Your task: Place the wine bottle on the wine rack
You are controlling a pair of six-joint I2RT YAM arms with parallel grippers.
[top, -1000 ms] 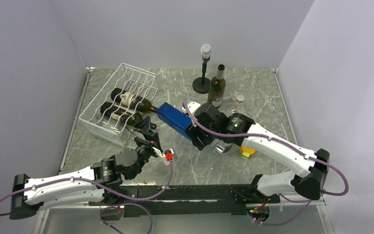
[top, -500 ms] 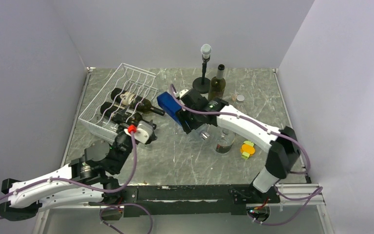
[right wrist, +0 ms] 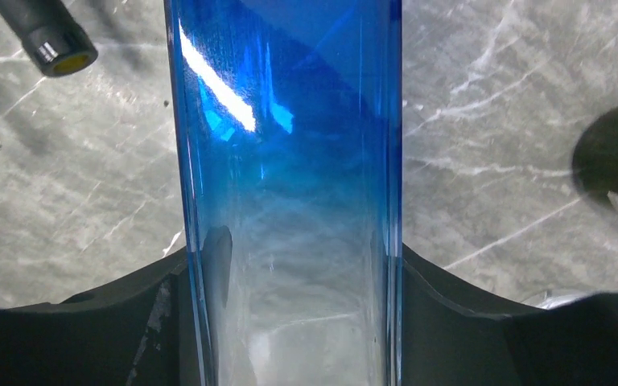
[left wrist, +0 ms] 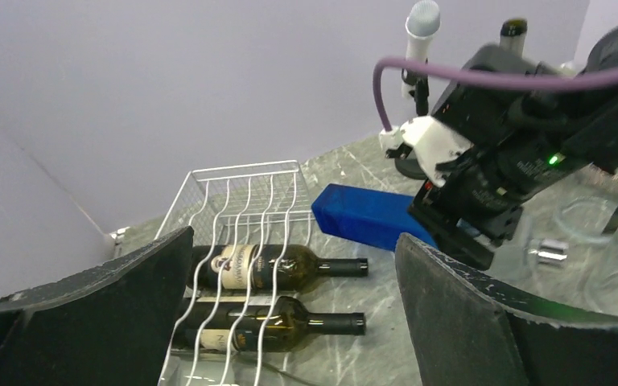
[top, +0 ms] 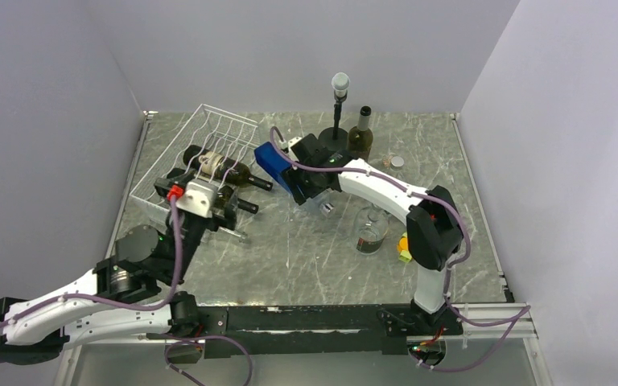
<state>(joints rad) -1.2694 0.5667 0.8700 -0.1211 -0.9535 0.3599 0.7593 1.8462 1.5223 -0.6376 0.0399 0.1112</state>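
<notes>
Pinched in the right claw [top: 299,183], the blue wine bottle [top: 272,159] points its long axis left toward the wine rack [top: 227,114] just beside it; the left claw [left wrist: 294,237] hangs spread.

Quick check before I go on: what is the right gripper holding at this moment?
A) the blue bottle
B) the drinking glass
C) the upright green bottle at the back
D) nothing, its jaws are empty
A: in the right wrist view the blue bottle fills the gap between the right gripper fingers, and the top view shows it carried just to the right of the wine rack.
</notes>
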